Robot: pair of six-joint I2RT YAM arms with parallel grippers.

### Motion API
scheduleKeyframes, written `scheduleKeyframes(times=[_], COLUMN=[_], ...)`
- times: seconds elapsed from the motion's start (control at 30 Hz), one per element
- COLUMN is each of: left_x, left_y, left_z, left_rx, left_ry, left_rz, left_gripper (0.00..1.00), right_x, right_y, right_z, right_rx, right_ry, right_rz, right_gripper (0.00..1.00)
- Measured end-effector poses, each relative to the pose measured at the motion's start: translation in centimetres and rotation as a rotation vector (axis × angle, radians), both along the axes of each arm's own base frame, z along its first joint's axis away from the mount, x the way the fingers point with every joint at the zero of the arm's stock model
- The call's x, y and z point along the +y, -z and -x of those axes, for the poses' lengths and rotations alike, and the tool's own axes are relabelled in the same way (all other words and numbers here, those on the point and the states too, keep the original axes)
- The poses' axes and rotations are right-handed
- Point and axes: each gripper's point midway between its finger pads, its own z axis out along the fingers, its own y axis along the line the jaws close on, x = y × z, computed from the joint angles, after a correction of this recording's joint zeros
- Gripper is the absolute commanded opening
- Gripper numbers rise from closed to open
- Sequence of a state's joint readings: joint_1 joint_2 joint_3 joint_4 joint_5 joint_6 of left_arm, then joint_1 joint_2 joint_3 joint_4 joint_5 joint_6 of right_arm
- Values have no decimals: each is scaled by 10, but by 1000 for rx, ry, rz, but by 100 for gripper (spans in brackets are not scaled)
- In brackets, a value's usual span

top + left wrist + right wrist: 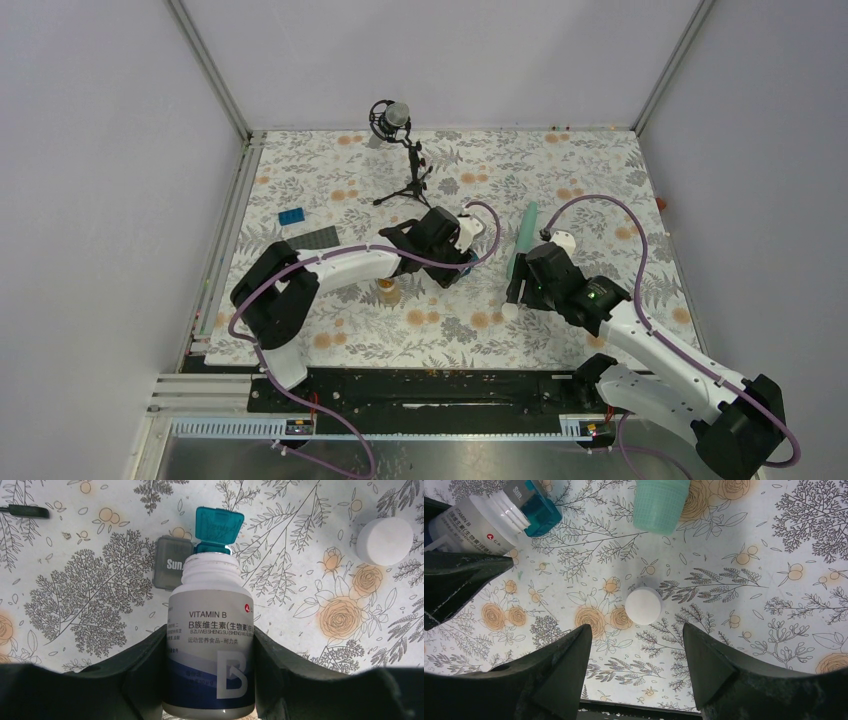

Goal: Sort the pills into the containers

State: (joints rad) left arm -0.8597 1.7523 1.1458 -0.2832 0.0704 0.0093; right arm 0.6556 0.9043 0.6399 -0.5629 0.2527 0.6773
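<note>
Amber pills (388,293) sit in a small glass jar (388,286) beneath our left arm. Left claw (210,635) is partway closed, clamped on a white vitamin bottle (210,595). Its cap is off and its mouth is right at the teal box (218,526), lid up, with the grey box (167,570) just beside. We read this as the pouring step; next needs a careful tilt. Mint strip (661,502) lies near. Right claw (636,630) is wide open and empty, above the white cap (643,606).

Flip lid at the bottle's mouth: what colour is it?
Teal. The lid stands open just beyond the bottle mouth; clearest in the left wrist view.
</note>
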Motion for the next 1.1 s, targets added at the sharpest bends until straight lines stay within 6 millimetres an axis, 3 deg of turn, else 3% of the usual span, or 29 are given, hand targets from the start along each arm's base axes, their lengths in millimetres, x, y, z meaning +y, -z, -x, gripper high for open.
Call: scheduleKeyframes(times=[0.73,1.1], left_x=[13,23], left_y=[15,-8], left_z=[11,20], left_rx=[14,-125], left_ry=[-25,-29], left_rz=[4,175], left_gripper=[0,0], right_x=[-1,-1], right_y=[3,3], right_z=[1,1], right_rx=[6,7], right_ry=[1,1], right_rz=[2,2], right_gripper=[74,74])
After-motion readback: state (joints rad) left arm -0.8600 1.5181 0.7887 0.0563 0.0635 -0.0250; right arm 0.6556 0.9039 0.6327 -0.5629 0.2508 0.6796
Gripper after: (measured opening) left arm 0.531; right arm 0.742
